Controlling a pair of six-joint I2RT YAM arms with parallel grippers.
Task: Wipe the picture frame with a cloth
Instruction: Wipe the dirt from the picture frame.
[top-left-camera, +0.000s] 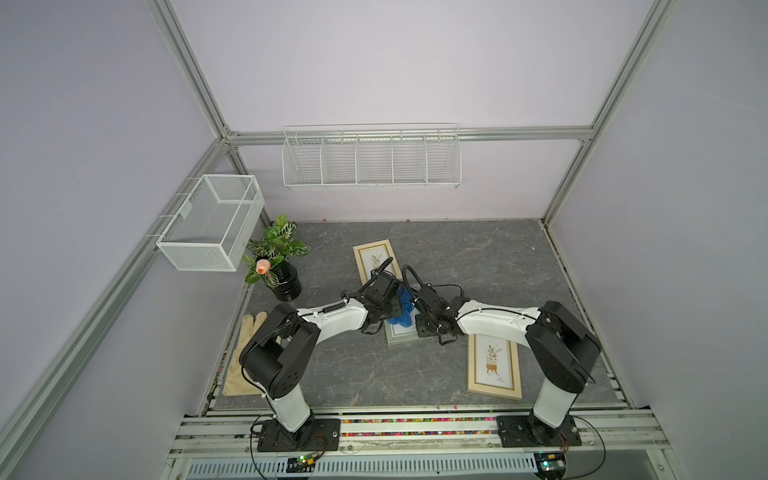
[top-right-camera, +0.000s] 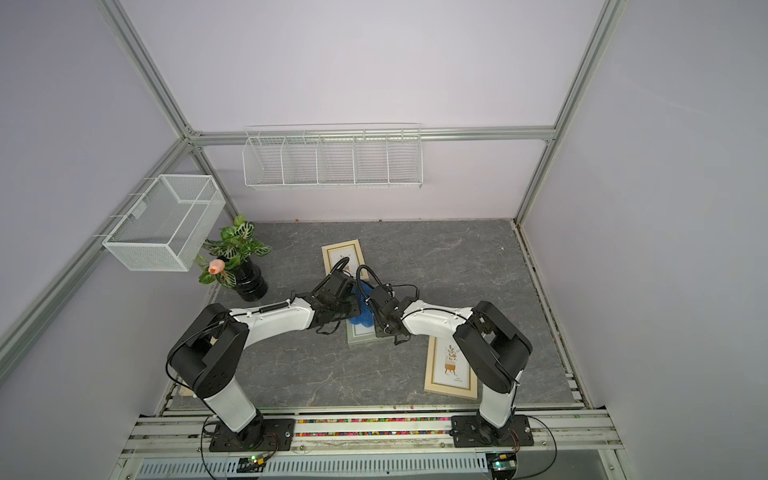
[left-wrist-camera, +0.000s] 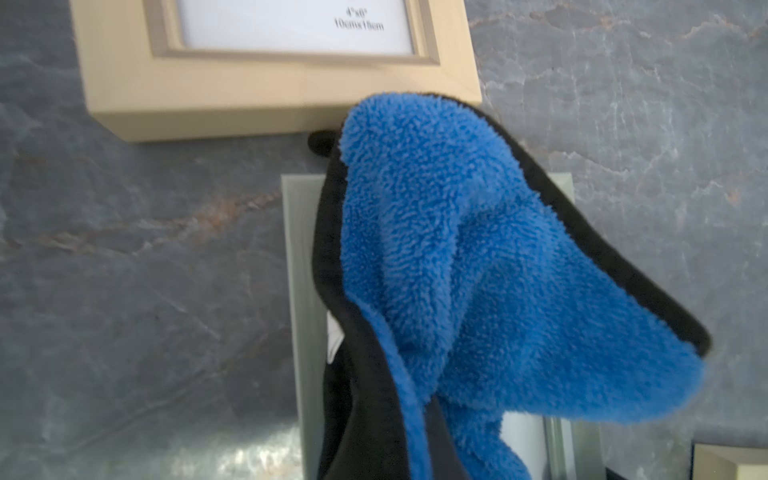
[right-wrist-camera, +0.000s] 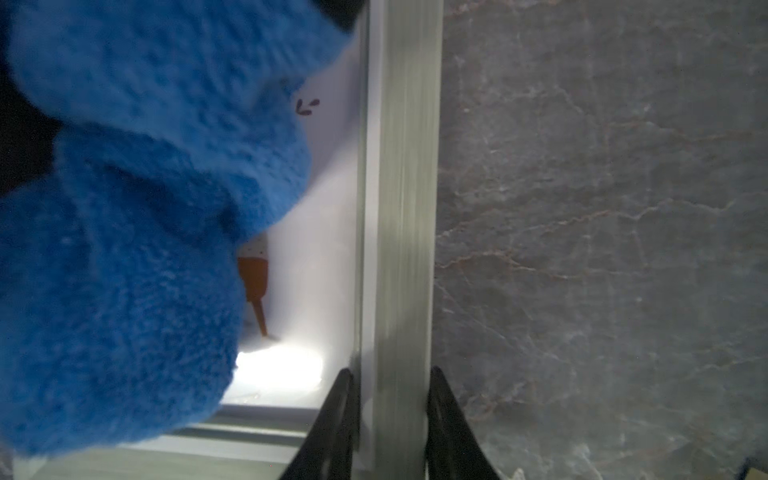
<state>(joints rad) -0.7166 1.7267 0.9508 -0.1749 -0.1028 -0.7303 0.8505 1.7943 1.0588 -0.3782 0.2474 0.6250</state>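
Note:
A grey-green picture frame (top-left-camera: 400, 337) (top-right-camera: 358, 336) lies flat mid-table under both grippers. The royal-blue cloth (top-left-camera: 404, 311) (top-right-camera: 364, 312) with its dark edge hangs bunched over the frame's glass. My left gripper (top-left-camera: 386, 309) (top-right-camera: 341, 308) is shut on the cloth (left-wrist-camera: 478, 270), which hides its fingertips in the left wrist view. In that view the frame's rail (left-wrist-camera: 303, 291) shows beside the cloth. My right gripper (right-wrist-camera: 390, 382) (top-left-camera: 426, 328) is shut on the frame's side rail (right-wrist-camera: 399, 208), one black finger on each side. The cloth (right-wrist-camera: 124, 249) covers most of the picture there.
A beige frame (top-left-camera: 374, 258) (left-wrist-camera: 270, 91) lies just behind, another (top-left-camera: 494, 365) at the front right. A potted plant (top-left-camera: 279, 266) stands at the left, with a beige glove (top-left-camera: 245, 353) near the left arm's base. Wire baskets (top-left-camera: 212, 222) (top-left-camera: 370, 158) hang on the walls.

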